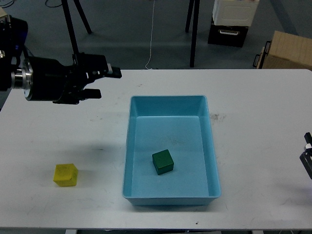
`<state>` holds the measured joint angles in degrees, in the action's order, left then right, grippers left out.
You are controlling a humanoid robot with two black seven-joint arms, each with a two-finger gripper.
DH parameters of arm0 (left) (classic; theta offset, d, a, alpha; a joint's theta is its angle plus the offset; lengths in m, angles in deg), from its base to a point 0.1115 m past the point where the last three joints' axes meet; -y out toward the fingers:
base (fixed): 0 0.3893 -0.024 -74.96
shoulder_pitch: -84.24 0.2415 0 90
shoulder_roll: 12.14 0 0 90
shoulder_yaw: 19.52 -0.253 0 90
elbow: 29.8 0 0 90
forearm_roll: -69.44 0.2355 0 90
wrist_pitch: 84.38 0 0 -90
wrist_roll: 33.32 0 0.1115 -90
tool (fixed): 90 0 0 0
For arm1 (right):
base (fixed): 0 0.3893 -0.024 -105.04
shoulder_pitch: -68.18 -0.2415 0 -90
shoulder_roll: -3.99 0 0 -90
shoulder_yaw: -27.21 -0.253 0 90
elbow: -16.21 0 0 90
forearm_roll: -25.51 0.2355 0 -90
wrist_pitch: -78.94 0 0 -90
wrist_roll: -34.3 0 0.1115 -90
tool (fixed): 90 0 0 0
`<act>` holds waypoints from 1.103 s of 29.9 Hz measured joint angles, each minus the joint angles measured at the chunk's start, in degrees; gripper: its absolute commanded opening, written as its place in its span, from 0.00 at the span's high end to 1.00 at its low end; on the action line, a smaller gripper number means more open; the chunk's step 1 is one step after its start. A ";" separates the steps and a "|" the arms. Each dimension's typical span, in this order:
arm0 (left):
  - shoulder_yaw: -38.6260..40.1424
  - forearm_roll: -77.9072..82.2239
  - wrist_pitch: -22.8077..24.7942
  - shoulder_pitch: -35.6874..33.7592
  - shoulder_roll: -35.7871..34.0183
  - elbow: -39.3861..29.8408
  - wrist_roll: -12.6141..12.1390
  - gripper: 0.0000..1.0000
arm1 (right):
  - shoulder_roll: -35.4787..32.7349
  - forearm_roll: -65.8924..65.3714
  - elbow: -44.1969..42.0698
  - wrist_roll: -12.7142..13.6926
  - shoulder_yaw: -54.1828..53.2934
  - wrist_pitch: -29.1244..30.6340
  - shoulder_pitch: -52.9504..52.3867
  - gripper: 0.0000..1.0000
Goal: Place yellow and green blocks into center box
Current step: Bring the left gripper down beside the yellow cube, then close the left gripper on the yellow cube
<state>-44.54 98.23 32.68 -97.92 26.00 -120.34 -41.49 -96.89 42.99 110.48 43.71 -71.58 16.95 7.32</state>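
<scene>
A yellow block [65, 174] lies on the white table at the front left. A green block [163, 162] lies inside the light-blue box [168, 99] at the table's center, towards its near end. My left gripper [110, 83] is open and empty. It hangs above the table's far left, left of the box and well behind the yellow block. Only a small dark part of my right gripper [307, 153] shows at the right edge, so its state is unclear.
The white table [253, 112] has its far edge near the top. Beyond it stand black stand legs [194, 34], a white bin on a black crate [234, 19], and a cardboard box [287, 51] at the far right.
</scene>
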 measured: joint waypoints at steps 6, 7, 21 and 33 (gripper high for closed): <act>-19.09 14.73 -6.68 -1.78 0.40 -0.95 -2.54 0.00 | 0.06 0.00 -0.47 0.00 -0.03 0.00 -0.06 0.00; -20.25 16.05 -7.19 -1.21 0.32 -1.05 -2.58 0.00 | 0.06 0.00 -0.68 0.02 -0.04 0.00 -0.06 0.00; -17.14 18.13 -8.85 8.99 0.27 1.24 -2.37 0.00 | -0.18 0.01 -2.39 0.67 -0.04 0.00 -0.32 0.00; -14.97 17.79 -8.43 11.52 0.54 1.07 -2.02 0.00 | -0.20 0.01 -3.11 0.70 0.01 0.00 -0.13 0.00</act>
<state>-59.51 116.01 24.26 -86.40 26.54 -119.27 -43.52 -97.09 43.00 107.37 44.41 -71.58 16.95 7.19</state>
